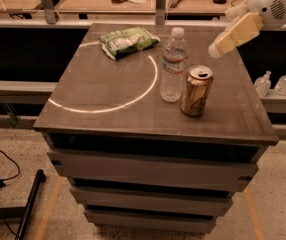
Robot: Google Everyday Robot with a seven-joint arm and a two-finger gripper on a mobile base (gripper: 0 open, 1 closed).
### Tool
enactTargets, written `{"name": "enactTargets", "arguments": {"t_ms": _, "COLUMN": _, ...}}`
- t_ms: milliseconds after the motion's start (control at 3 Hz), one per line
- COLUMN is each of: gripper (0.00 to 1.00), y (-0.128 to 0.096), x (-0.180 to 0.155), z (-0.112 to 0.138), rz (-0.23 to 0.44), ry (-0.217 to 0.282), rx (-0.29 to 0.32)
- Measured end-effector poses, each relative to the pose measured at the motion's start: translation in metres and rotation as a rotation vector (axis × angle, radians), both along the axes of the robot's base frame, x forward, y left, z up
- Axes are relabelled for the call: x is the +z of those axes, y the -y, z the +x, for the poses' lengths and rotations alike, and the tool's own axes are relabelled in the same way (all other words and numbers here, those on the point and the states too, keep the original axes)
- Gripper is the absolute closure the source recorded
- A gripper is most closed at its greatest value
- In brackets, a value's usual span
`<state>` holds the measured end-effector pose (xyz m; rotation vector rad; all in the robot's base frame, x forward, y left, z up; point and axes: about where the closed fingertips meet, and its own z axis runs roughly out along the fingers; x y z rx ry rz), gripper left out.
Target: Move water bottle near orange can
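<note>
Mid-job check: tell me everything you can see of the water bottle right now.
The water bottle is tall, clear, ribbed plastic with a white cap and a white-and-red label band on its upper body. It stands upright on the brown table, at the end of a pale arc on the top, close beside the shorter orange can. I cannot tell whether they touch. The gripper hovers off to its side, past the can, apart from the bottle.
</note>
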<state>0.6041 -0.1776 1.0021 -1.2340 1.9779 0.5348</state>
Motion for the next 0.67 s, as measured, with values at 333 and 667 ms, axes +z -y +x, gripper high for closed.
{"name": "enactTargets", "arguments": {"t_ms": 333, "gripper": 0.0, "y": 0.0221, "x": 0.0153, "z": -0.0069, "rz": 0.066, "ry": 0.037, "rx": -0.003}}
{"name": "enactTargets", "arguments": {"t_ms": 667, "gripper": 0.0, "y": 0.0246, "x": 0.0185, "z": -0.0078, "rz": 0.076, "ry": 0.043, "rx": -0.005}}
